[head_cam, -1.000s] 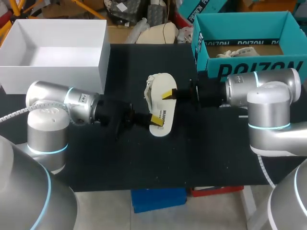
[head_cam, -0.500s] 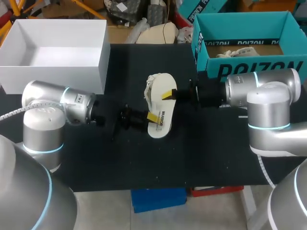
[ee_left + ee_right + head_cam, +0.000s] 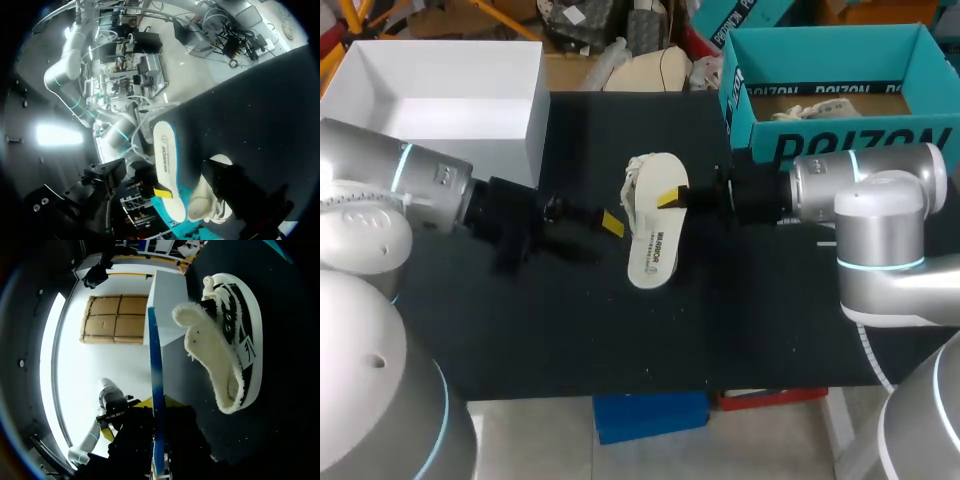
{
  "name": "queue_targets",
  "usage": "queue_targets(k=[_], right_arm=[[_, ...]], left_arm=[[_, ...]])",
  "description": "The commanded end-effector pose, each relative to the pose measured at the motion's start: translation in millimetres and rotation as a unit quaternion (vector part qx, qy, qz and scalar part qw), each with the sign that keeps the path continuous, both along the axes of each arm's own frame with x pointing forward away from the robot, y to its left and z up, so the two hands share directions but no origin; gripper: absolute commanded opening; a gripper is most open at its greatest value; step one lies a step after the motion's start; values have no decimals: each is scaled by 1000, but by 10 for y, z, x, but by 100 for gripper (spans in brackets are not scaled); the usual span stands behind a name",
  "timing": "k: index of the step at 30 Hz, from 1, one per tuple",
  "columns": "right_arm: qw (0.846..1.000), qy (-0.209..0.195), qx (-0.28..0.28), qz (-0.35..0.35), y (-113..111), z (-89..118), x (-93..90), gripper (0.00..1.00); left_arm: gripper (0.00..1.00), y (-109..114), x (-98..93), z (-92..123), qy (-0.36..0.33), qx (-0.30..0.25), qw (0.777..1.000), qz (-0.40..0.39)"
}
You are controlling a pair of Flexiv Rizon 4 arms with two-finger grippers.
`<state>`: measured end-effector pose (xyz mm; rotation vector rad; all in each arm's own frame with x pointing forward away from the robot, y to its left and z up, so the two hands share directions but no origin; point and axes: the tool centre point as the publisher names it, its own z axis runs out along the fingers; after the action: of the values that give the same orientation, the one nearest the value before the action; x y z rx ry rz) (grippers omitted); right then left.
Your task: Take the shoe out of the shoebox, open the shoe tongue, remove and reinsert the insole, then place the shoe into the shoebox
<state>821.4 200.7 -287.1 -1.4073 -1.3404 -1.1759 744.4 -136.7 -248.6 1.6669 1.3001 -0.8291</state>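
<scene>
One cream shoe at mid-table, one white insole just right of it, two open boxes, one white box far left, one teal shoebox far right, two grippers, the left gripper and the right gripper, one black table.

Shoe: 1, cream, fleece-lined, black side stripes; laid at mid-table.
Insole: 1, white, blue-edged, printed face up; out of the shoe, just beside it, clamped by the right gripper.
Shoebox: 1, teal, open, far right.
</scene>
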Motion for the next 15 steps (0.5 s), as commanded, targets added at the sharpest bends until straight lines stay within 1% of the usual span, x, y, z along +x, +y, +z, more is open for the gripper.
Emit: queue_targets(k=[1,15], right_arm=[[1000,0,0,-2,13,-4,-6,0],[1000,0,0,-2,13,-4,-6,0]], left_arm=[[100,6,-89,199,-165,353,914,108],[100,6,-89,199,-165,353,914,108]])
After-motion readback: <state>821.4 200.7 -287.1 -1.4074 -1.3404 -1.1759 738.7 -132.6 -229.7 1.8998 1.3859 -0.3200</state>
